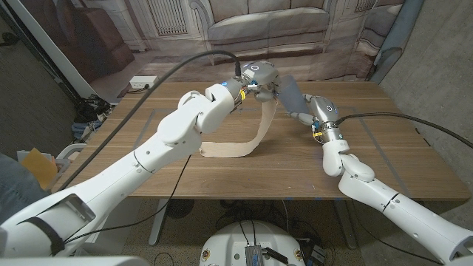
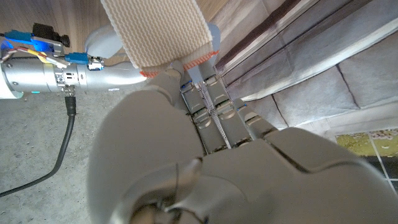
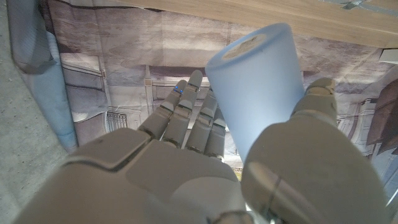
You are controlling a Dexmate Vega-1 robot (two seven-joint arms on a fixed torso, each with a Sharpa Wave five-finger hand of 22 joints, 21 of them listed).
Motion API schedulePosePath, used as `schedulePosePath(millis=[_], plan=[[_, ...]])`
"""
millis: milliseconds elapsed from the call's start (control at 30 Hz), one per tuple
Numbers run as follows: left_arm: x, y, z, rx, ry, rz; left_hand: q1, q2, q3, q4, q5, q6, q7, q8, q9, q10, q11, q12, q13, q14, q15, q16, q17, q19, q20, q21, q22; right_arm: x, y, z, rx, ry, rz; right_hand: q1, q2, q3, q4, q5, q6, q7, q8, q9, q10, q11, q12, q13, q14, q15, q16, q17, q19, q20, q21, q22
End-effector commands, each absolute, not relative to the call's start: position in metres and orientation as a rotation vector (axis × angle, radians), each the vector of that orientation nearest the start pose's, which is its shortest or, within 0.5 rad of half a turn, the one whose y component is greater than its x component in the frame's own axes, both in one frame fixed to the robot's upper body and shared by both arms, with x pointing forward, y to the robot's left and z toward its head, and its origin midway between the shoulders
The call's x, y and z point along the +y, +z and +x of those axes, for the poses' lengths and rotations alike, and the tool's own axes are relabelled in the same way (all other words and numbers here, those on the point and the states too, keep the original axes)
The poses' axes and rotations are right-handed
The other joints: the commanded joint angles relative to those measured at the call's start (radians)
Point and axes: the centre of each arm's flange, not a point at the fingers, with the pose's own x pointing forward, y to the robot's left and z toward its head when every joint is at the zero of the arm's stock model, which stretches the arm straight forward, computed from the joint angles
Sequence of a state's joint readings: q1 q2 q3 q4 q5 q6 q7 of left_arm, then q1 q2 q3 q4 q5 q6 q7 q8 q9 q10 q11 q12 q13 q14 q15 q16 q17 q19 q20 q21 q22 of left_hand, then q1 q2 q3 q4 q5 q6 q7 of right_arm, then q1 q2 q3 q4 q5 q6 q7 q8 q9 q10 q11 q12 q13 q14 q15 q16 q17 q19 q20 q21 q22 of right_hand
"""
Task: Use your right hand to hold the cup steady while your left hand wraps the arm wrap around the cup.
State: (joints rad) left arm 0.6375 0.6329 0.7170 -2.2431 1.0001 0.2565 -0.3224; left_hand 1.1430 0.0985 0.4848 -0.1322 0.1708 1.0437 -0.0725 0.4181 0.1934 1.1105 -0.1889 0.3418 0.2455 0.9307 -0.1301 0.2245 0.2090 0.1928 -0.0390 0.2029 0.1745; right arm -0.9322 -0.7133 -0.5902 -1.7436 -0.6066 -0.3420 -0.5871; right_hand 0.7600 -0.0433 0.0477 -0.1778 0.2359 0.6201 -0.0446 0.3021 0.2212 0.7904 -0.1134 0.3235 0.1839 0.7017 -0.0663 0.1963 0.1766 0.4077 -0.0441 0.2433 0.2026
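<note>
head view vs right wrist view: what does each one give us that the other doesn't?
Head view alone: the left robot hand holding the beige arm wrap, whose free length trails down to the wooden table and lies along it.

Right wrist view alone: a close look at the right robot hand's fingers behind the cup and its thumb on the near side.

Both: the pale blue cup gripped by the right robot hand, lifted off the table.

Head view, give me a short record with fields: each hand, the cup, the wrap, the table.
right hand: grips the pale blue cup, holding it tilted above the table
left hand: holds the upper end of the arm wrap next to the cup
arm wrap: beige band, hangs down from the left hand, its lower end lying on the table
table: wooden
</note>
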Motion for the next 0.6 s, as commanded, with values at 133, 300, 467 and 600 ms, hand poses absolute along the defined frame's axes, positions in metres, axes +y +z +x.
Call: schedulePosePath(millis=[133,300,467,600], plan=[[0.014,0.139,0.424,-1.266,0.143,1.712,-0.007,-0.004,0.016,0.003,0.007,0.008,0.007,0.008,0.005,0.009,-0.003,0.006,0.311,0.006,-0.062,-0.001,0.002,0.014,-0.033,0.005,0.003,-0.234,-0.034,0.574,-0.797,-0.424,-1.251,0.206,0.211,0.057,0.047,-0.006,0.201,-0.181,0.01,0.005,0.112,-0.094,-0.003,0.003,0.016,-0.136,-0.001,0.003,-0.006,-0.022,-0.005,0.002],[0.007,0.144,0.427,-1.302,0.166,1.706,-0.01,-0.007,0.019,0.003,0.007,0.011,0.003,0.01,0.005,0.012,-0.007,0.007,0.316,0.007,-0.066,-0.001,0.003,0.014,-0.033,0.004,0.003,-0.228,-0.04,0.573,-0.811,-0.399,-1.246,0.207,0.21,0.06,0.047,-0.01,0.208,-0.181,0.011,0.005,0.118,-0.094,-0.003,0.003,0.017,-0.136,-0.002,0.003,-0.015,-0.022,-0.009,0.002],[0.003,0.148,0.427,-1.338,0.193,1.691,-0.011,-0.008,0.022,0.003,0.007,0.011,0.001,0.01,0.005,0.011,-0.007,0.006,0.32,0.008,-0.067,-0.001,0.004,0.015,-0.034,0.003,0.003,-0.226,-0.041,0.57,-0.836,-0.389,-1.247,0.21,0.212,0.064,0.048,-0.014,0.22,-0.181,0.014,0.006,0.131,-0.093,-0.002,0.003,0.019,-0.136,-0.003,0.003,-0.018,-0.023,-0.01,0.001],[0.003,0.153,0.426,-1.346,0.217,1.672,-0.014,-0.009,0.024,0.004,0.007,0.011,-0.001,0.011,0.005,0.012,-0.01,0.006,0.322,0.009,-0.067,-0.001,0.004,0.015,-0.034,0.003,0.003,-0.227,-0.041,0.568,-0.839,-0.383,-1.248,0.213,0.211,0.069,0.049,-0.02,0.237,-0.181,0.019,0.008,0.146,-0.092,-0.001,0.004,0.023,-0.136,-0.004,0.003,-0.02,-0.023,-0.011,0.0]])
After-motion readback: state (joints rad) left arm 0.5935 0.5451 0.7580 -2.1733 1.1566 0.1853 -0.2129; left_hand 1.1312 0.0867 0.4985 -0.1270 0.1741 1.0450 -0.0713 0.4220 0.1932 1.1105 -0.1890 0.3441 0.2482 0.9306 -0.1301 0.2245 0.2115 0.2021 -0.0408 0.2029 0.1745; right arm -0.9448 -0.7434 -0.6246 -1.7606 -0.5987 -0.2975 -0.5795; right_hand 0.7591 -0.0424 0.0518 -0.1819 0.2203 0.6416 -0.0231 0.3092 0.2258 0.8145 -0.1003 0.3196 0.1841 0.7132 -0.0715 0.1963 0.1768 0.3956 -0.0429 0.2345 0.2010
